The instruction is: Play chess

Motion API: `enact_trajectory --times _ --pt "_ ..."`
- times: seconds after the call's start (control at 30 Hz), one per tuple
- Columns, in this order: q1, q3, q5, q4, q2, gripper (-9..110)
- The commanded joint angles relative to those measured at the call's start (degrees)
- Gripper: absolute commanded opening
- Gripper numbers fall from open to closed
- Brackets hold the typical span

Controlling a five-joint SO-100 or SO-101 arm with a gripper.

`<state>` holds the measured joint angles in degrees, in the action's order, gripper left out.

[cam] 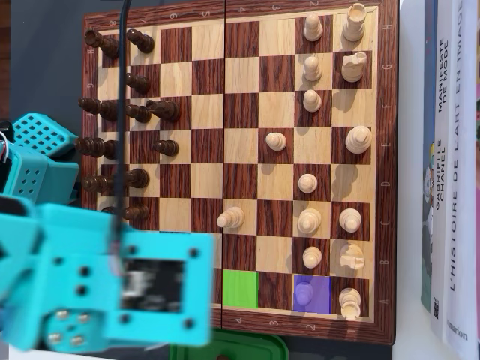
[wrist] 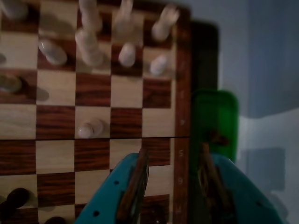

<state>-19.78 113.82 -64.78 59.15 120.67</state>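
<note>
The brown-and-cream wooden chessboard (cam: 240,120) fills most of the overhead view, with a white desk (cam: 416,330) showing at its right edge and upright books (cam: 450,150) beside it. The turquoise plastic robot arm (cam: 97,285) covers the lower left corner of the board in that view. A green plastic container (wrist: 216,122) lies just off the board's numbered border, seen in the wrist view.

Dark wooden pieces (cam: 135,112) are grouped on the left files in the overhead view; pale wooden pieces (cam: 330,150) occupy the right half. One square on the bottom row is tinted bright green (cam: 240,288); another, two squares to its right, is tinted purple (cam: 311,294) and holds a pale pawn (cam: 304,291). Another pale piece (cam: 230,218) stands alone near the board's centre fold.

The jaws (wrist: 170,186) are parted and hold nothing; in the wrist view they straddle the board's right border, well apart from any piece.

Judged risks:
- If the purple-marked pawn is the target, the jaws must travel past neighbouring pale pieces; a low approach could topple them.
- The wrist view is blurred, so alignment over a slim pawn is uncertain; an off-centre closure could tip it.
- The arm body overhangs the dark pieces and could sweep them while turning.
</note>
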Motion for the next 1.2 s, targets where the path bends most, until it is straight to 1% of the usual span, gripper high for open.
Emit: enact_trajectory --times 0.0,0.37,0.57,0.93,1.17 --pt "-0.44 -5.71 0.35 0.09 -3.16 16" --pt "-0.62 -23.38 0.44 0.70 -26.63 16" --pt "-0.44 -31.99 0.44 1.05 -36.21 16" --pt "-0.18 -52.21 -0.18 13.45 -50.63 16" --pt "-0.09 -59.41 -0.26 15.12 -56.16 16"
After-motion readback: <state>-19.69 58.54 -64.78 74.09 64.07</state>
